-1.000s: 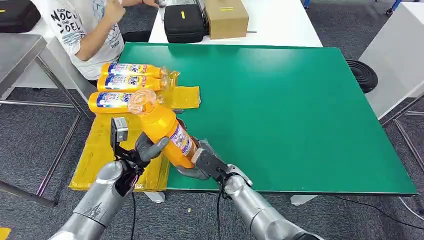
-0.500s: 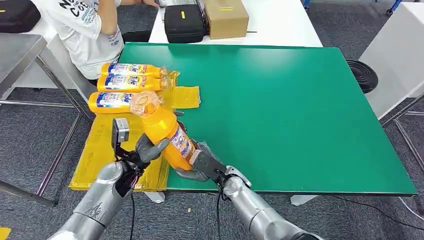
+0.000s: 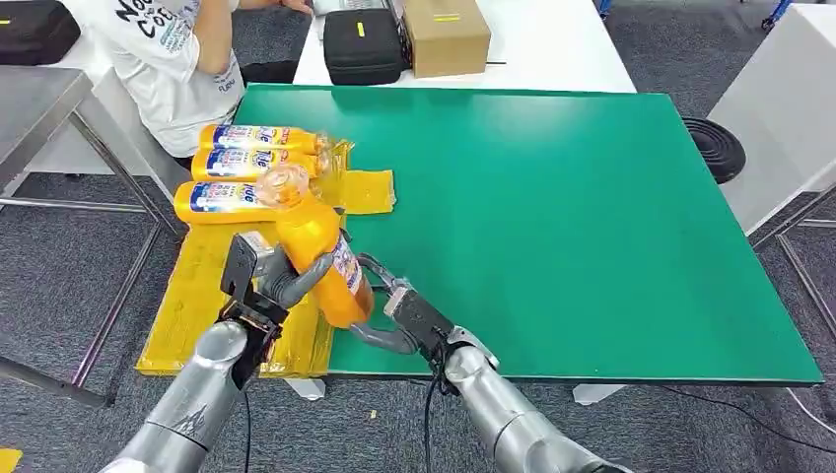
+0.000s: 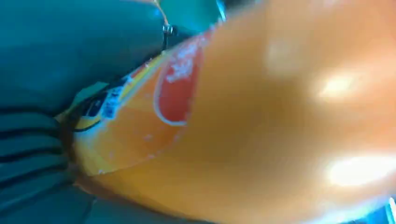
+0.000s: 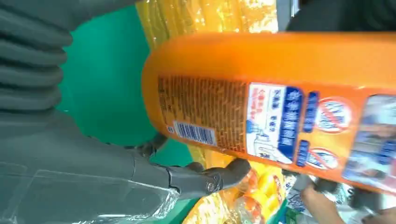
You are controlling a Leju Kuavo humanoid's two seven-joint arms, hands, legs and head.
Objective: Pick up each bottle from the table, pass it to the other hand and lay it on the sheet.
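Orange bottle [image 3: 320,254] tilted in left hand [image 3: 279,279], right hand [image 3: 399,317] open just beside its base.

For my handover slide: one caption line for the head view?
Left hand grips the orange bottle above the yellow sheet, right hand open beside its base.

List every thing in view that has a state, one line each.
Held bottle: off the table, tilted, cap end away from the robot, gripped by the left hand.
Left hand: wrapped around the held bottle.
Right hand: open, beside the bottle's base.
Three bottles: lying side by side on the sheet.
Sheet: spread flat, hanging over the table edge.
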